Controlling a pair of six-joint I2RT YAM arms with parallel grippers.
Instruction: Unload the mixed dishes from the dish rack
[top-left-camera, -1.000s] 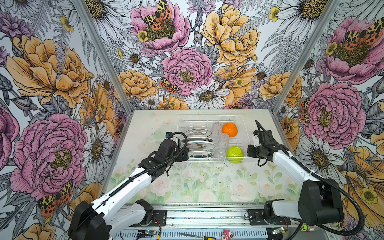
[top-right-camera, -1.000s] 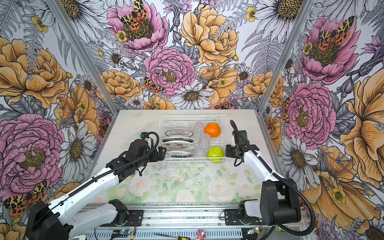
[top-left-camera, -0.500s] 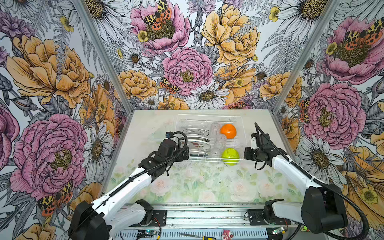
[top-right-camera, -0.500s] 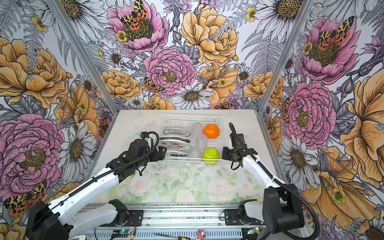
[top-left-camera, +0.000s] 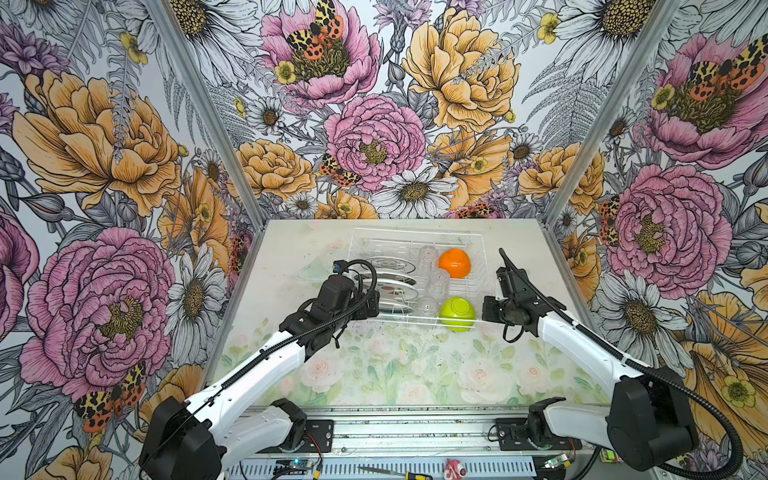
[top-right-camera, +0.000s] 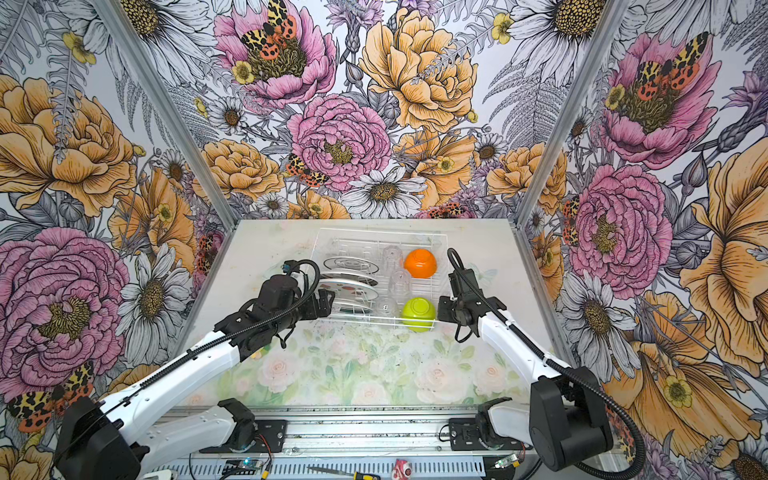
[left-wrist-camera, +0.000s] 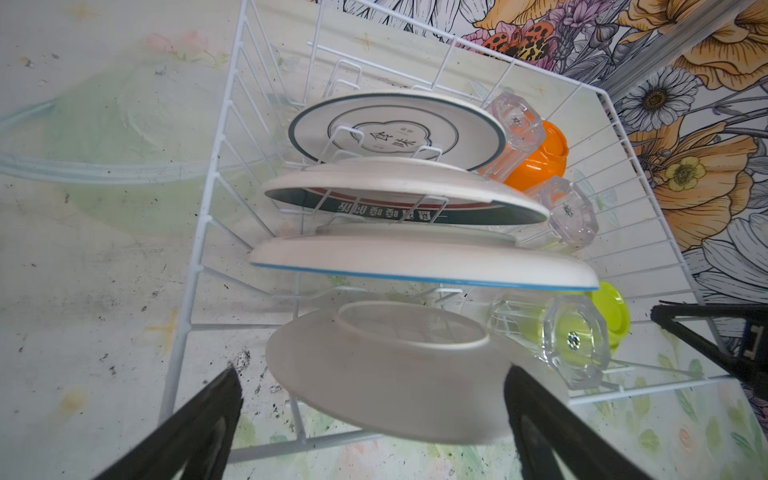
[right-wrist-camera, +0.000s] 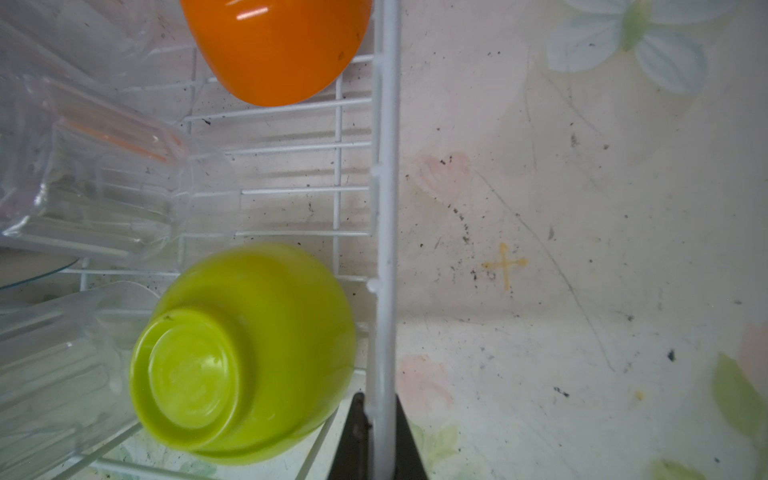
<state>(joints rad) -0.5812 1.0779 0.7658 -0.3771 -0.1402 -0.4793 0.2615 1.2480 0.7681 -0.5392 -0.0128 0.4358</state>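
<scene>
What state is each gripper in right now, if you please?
Left gripper: open, empty, facing the nearest plate.
Right gripper: closed on the dish rack rim.

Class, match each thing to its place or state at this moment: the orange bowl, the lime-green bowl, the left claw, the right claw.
Column one:
1. orange bowl
2. lime-green bowl
3. left claw
4. right claw

Column two:
A. shut on the side rim of the dish rack
B. open, at the nearest plate
C. in the rack's near right corner
D. farther back on the rack's right side

Pairs: 1-D, 2-C, 3-B, 4-A
</scene>
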